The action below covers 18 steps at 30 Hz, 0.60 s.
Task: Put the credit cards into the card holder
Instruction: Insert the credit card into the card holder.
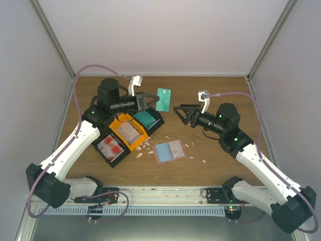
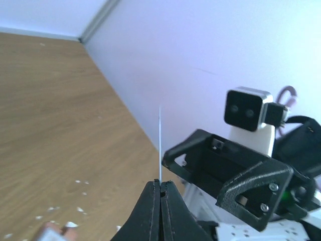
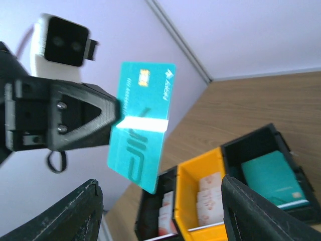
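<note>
Teal credit card (image 1: 163, 99) is pinched by one edge between my left jaws, which are pressed together on it. It is held in the air above the counter (image 1: 220, 90), sticking out past the jaw tips. From the left wrist camera I see this card (image 2: 160, 140) only edge-on, a thin pale line rising straight out of the closed jaws.

My right jaws are spread wide with nothing between them. They face the card's printed side (image 3: 143, 125) without touching it. In the right wrist view the card stands ahead of and above these jaws, with a gold chip near its top and a white band across its middle.

Below the left jaws, three bins sit side by side on the counter: a black bin (image 1: 160, 119) holding teal cards (image 1: 147, 118), an orange bin (image 1: 119, 120) holding pale cards (image 1: 129, 131), and a second black bin (image 1: 100, 142) holding red cards (image 1: 111, 147).

The card holder (image 1: 171, 159) lies flat on the counter, lower down and roughly between the two sets of jaws. A light blue card (image 1: 163, 151) and a pale card (image 1: 176, 148) lie on it. Small white scraps (image 1: 145, 145) are scattered around it.
</note>
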Available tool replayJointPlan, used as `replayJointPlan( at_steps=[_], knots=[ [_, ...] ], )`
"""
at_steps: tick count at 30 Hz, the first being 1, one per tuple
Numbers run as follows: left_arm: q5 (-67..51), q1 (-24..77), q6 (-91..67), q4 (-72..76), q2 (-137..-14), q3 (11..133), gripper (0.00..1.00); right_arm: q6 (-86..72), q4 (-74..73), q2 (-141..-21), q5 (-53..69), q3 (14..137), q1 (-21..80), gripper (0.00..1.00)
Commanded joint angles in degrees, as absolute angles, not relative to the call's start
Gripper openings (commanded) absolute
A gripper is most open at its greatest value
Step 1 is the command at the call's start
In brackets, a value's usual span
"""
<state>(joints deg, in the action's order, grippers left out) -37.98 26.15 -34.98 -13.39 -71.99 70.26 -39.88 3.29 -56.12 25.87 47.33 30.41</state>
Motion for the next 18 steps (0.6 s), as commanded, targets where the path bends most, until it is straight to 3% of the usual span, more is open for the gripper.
replayJointPlan(
  at_steps=[1,6,11,18],
  knots=[
    [-48.5,27.0,-46.3,2.0,-70.4,67.2,0.00,-46.8,7.8,-54.8,30.9,48.2,29.9,0.65],
    [-50.6,28.3,-49.9,6.3,-69.6,65.3,0.00,-49.2,9.2,-57.0,33.3,49.7,29.9,0.59],
    [-50.5,29.6,-50.3,7.0,-69.8,64.2,0.00,-52.2,14.2,-58.4,35.8,48.8,29.9,0.45],
    [-50.3,29.9,-48.7,6.3,-70.3,63.5,0.00,-55.8,18.4,-58.1,37.6,46.1,29.9,0.18]
  ],
)
